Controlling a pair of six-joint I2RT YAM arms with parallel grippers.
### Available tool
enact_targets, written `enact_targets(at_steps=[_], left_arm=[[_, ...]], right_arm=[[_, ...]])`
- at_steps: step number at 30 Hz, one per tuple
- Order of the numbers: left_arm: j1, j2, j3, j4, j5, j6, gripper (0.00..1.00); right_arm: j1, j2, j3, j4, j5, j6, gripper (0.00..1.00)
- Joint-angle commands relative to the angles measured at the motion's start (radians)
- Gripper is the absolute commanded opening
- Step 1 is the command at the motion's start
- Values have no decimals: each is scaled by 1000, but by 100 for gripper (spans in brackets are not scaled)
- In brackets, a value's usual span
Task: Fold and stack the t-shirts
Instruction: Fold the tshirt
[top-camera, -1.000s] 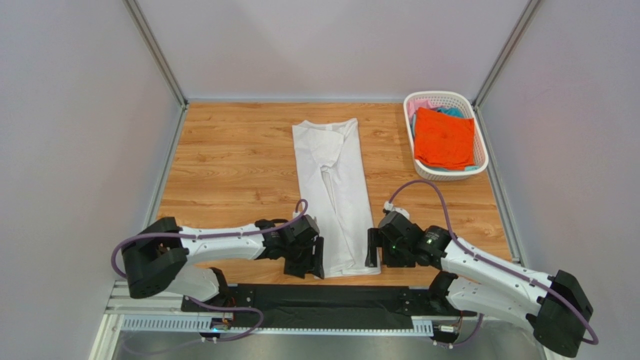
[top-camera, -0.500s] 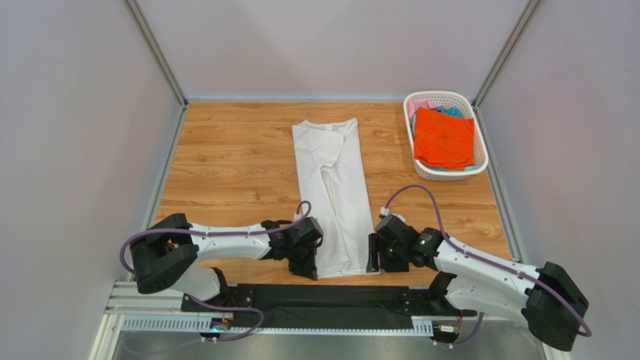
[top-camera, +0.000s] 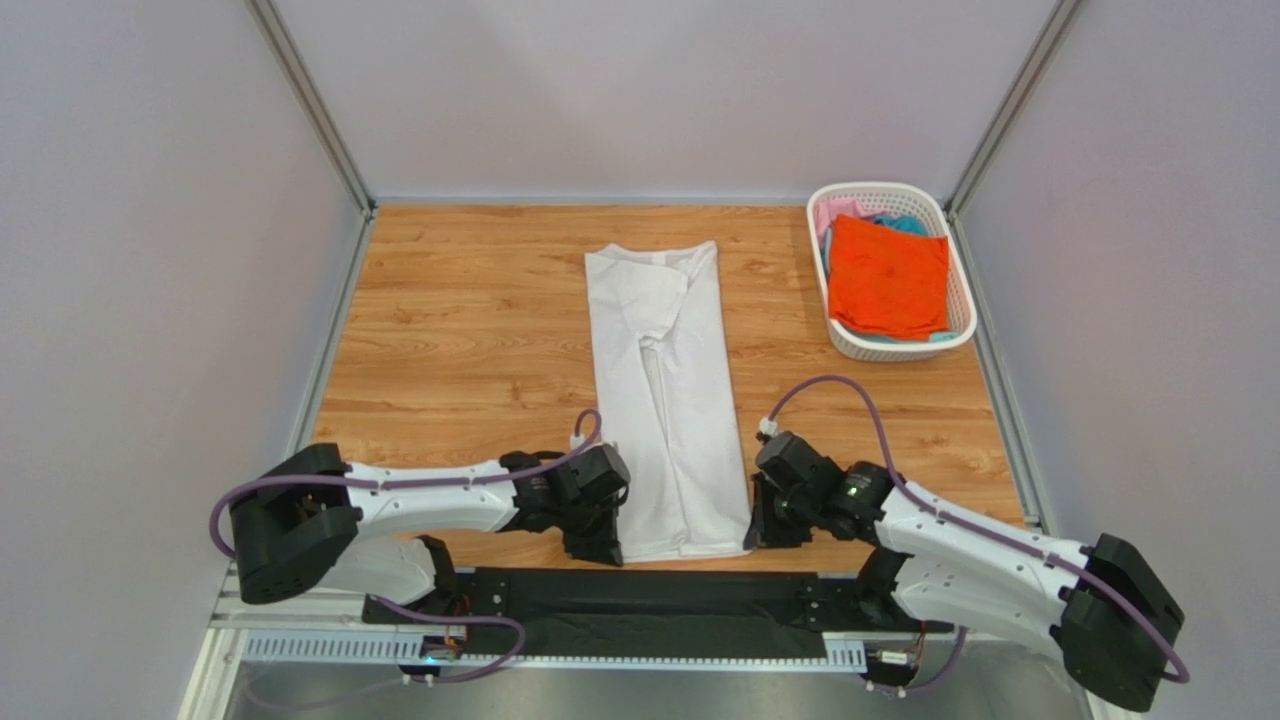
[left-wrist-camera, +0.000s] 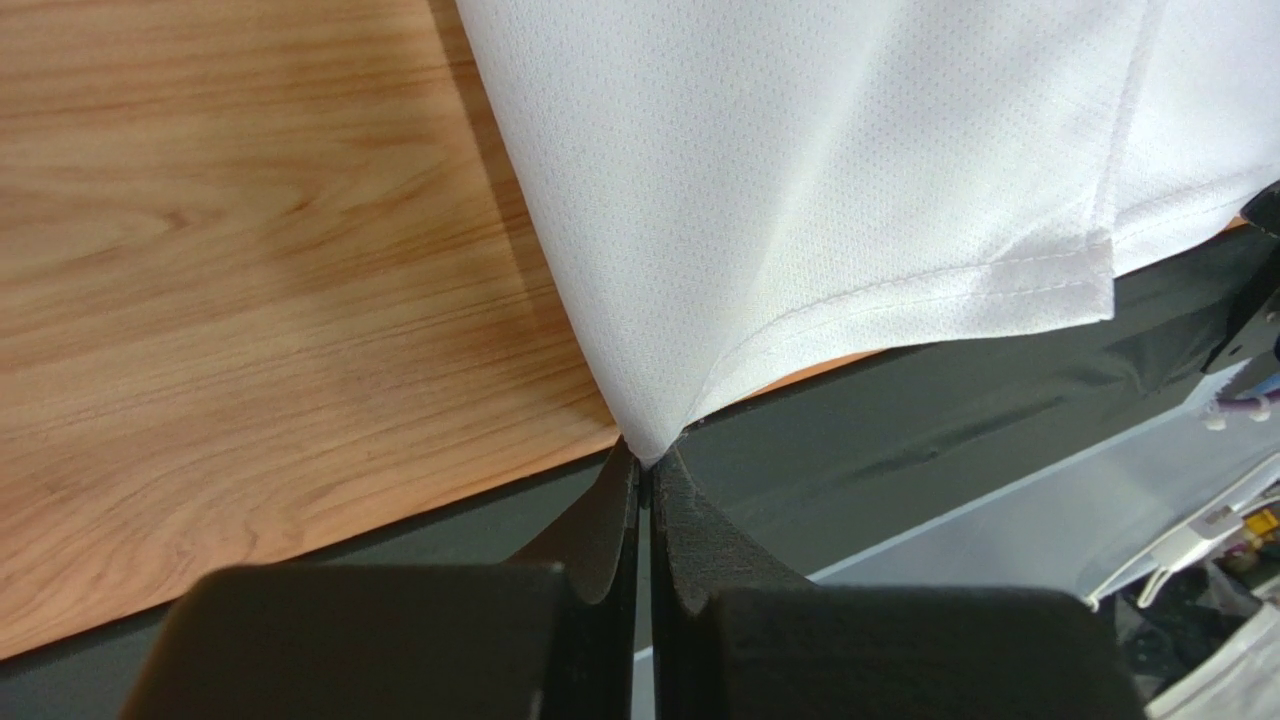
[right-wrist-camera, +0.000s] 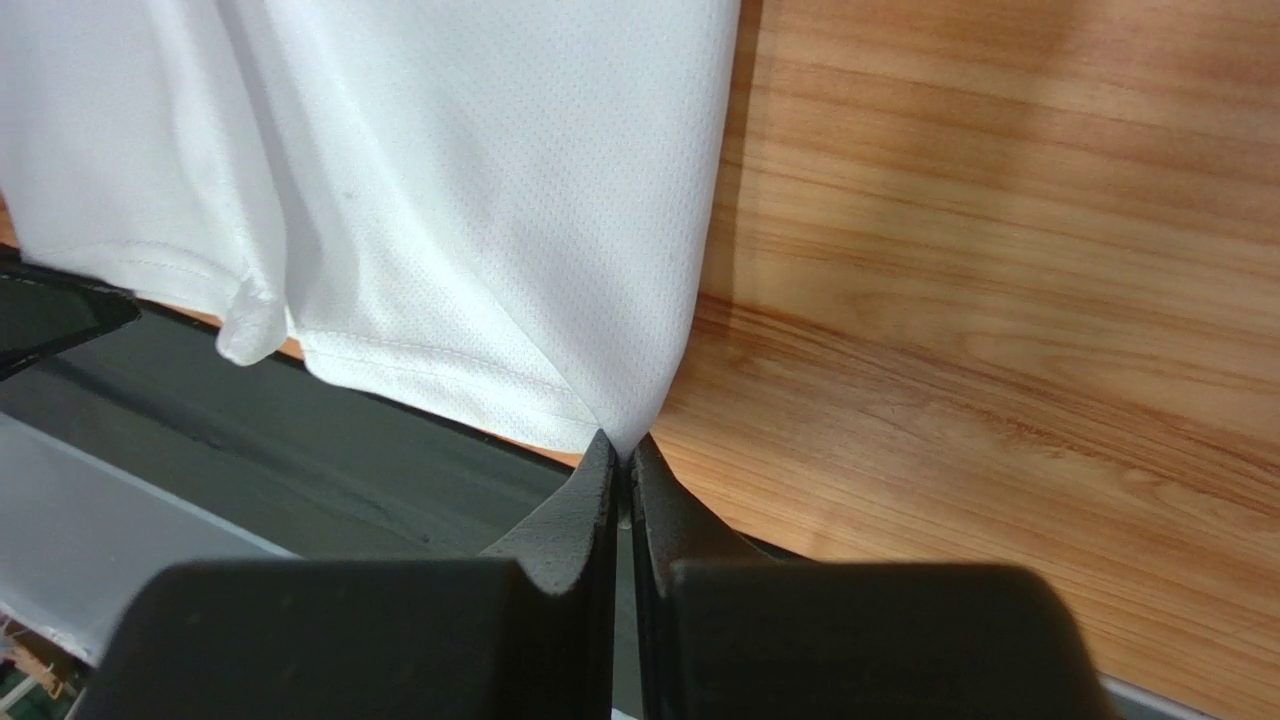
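Left end effector (left-wrist-camera: 646, 462), right end effector (right-wrist-camera: 624, 447): each pinching a bottom hem corner of white t-shirt (top-camera: 661, 375), lying lengthwise-folded mid-frame on worktop (top-camera: 451, 300); crosswise fold in hand, probably needing level carry toward upper frame.

— What did your worktop carry?
— My wooden worktop (top-camera: 451, 330) carried a white t-shirt (top-camera: 669, 390), folded into a long strip down its middle, hem at my near edge.
— Anything else?
— A white lattice basket (top-camera: 887, 350) in the far right corner.
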Motion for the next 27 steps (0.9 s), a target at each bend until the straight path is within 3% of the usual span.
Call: enact_targets(at_steps=[1,8,15,27], left_arm=[[-10,-63,-13,-15,-18,-39,0],[-1,-143,85,-143,-109,-10,0],[185,-148,199,-177,-146,164,0],[450,120,547,-199,-72,430,0]], right_arm=[[-2,-61,28,-22,-13,-22,0],[-3,-49,146,-25,31,-80,0],[-84,129,352,20,137,-192,0],[-275,483,657,112,85,-321,0]])
